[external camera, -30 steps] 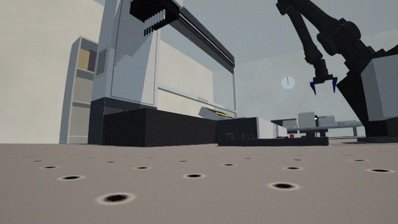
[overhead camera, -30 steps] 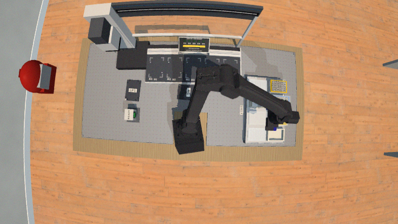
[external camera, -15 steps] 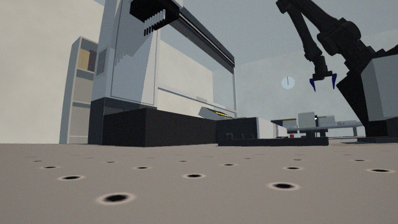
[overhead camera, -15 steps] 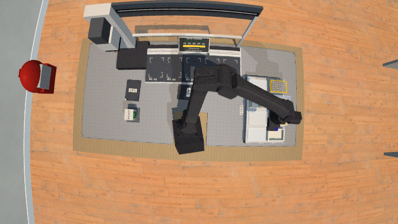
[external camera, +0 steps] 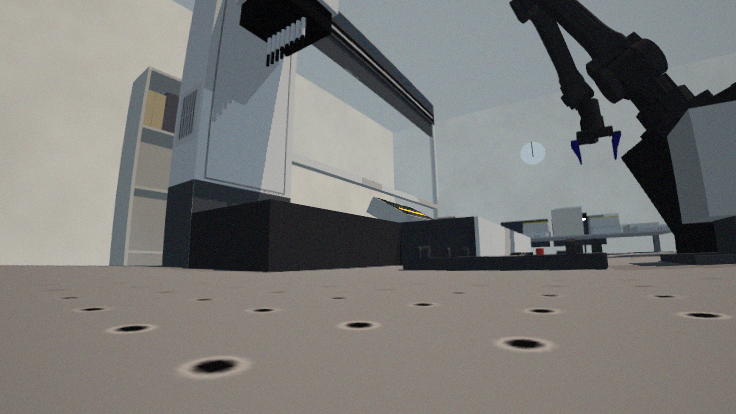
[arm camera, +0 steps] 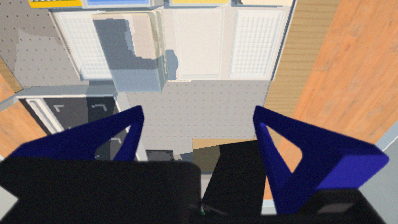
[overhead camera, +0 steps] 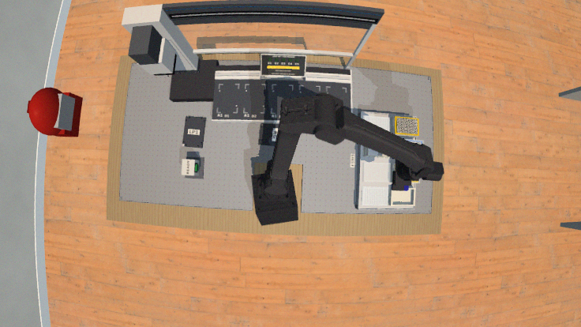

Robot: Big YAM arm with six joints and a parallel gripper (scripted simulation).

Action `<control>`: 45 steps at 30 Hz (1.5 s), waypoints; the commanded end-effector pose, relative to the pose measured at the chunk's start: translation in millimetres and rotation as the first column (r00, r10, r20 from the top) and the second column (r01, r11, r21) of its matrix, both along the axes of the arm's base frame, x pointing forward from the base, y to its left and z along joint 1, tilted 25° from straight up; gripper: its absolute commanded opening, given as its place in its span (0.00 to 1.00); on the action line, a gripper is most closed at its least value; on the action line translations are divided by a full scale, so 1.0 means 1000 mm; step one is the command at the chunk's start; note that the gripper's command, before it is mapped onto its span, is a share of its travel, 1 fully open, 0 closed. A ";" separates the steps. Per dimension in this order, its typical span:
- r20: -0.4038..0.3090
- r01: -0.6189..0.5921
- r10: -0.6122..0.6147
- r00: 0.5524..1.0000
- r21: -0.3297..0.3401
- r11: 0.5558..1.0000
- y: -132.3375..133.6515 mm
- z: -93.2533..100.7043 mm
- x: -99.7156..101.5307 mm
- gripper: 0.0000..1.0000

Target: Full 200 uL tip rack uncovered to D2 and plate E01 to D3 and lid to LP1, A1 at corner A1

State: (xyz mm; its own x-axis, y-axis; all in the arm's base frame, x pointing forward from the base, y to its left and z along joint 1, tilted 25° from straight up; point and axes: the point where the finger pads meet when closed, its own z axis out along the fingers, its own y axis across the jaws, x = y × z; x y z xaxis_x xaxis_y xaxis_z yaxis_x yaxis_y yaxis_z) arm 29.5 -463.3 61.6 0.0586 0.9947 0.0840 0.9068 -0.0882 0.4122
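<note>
The labware you must move is all on the SHELF (overhead camera: 360, 178), at the right end of the table: from the top view you can see a yellow-framed tip rack (overhead camera: 406, 125) at its far corner, with pale rings on a grey field, which suggests it is full, though its size label is too small to read. Beside it lie several white covered items, but which one is plate E01 you cannot tell from here. The deck (overhead camera: 280, 101) shows only its white brackets where the arm does not hide it, and lid park LP1 (overhead camera: 194, 131) carries nothing. The gripper (external camera: 595, 146) hangs high above the SHELF with its blue fingers spread fully apart and nothing between them; in the wrist view the shelf items are well below it. In my judgement you are in the choosing step, no item being moved yet. The next move calls for you to confirm the 200 uL label, come down over that rack's cover, and lift it off squarely.
</note>
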 end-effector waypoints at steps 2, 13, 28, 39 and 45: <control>-0.004 -0.003 0.003 1.000 -0.077 0.997 -0.025 0.043 0.019 1.00; 0.003 -0.003 0.003 1.000 -0.078 0.997 -0.026 0.069 0.058 1.00; 0.010 -0.003 0.004 1.000 -0.079 0.997 -0.029 0.106 0.115 1.00; 0.003 0.029 -0.029 1.000 -0.031 0.999 -0.026 0.095 0.115 1.00; 0.006 -0.003 0.003 1.000 -0.049 0.999 0.002 0.098 0.131 1.00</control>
